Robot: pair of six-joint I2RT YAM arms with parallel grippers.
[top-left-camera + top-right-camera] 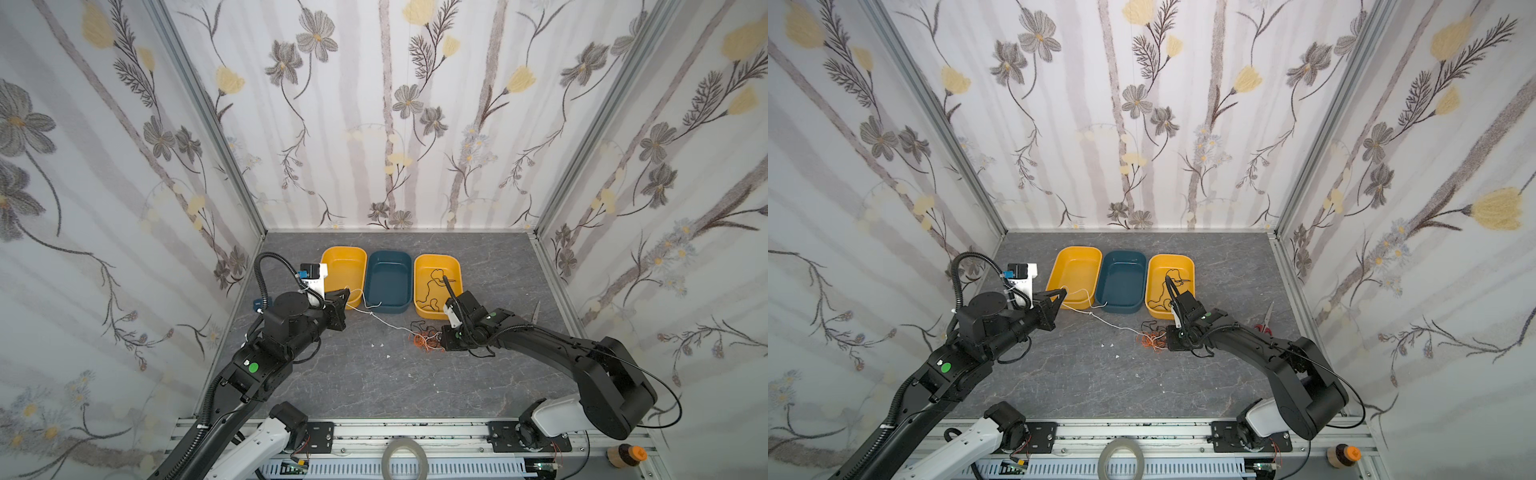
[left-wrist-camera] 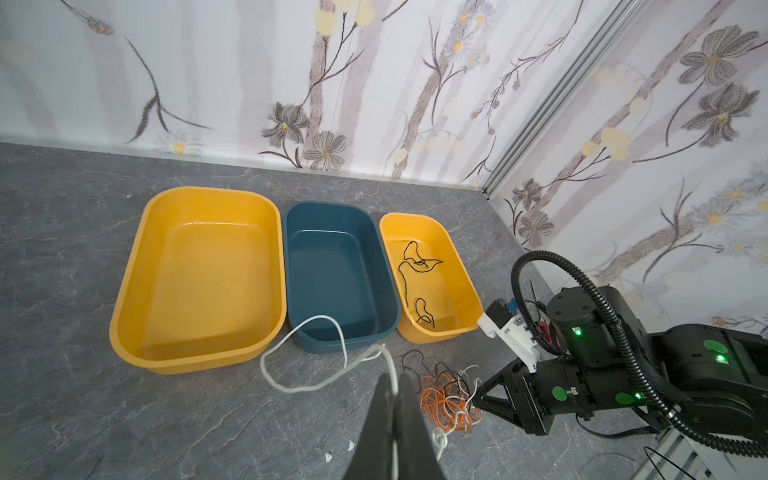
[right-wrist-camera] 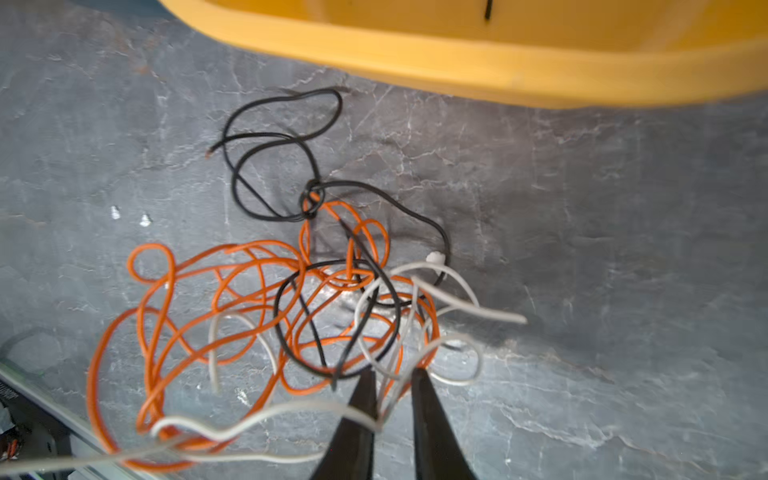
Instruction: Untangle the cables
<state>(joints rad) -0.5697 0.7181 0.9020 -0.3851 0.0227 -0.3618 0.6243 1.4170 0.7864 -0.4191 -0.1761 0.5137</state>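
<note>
The cables lie as a tangle point(image 1: 424, 338) point(image 1: 1152, 338) of orange, white and black wire on the grey table, in front of the right yellow tray point(image 1: 458, 268). My left gripper point(image 1: 347, 297) point(image 2: 397, 374) is shut on a white cable point(image 1: 390, 322) point(image 2: 291, 388) that runs taut across the table into the tangle. My right gripper point(image 1: 439, 337) point(image 3: 394, 374) sits at the tangle's right edge. Its jaws stand slightly apart, and white strands of the tangle point(image 3: 291, 299) pass between them. A separate black cable point(image 1: 434, 286) point(image 2: 415, 266) lies inside the right yellow tray.
An empty yellow tray point(image 1: 332, 255) and a blue tray point(image 1: 388, 309) stand side by side left of the right tray. Scissors point(image 1: 536, 311) lie at the far right. A tape roll point(image 1: 405, 457) rests on the front rail. Small white scraps point(image 1: 378, 345) dot the table.
</note>
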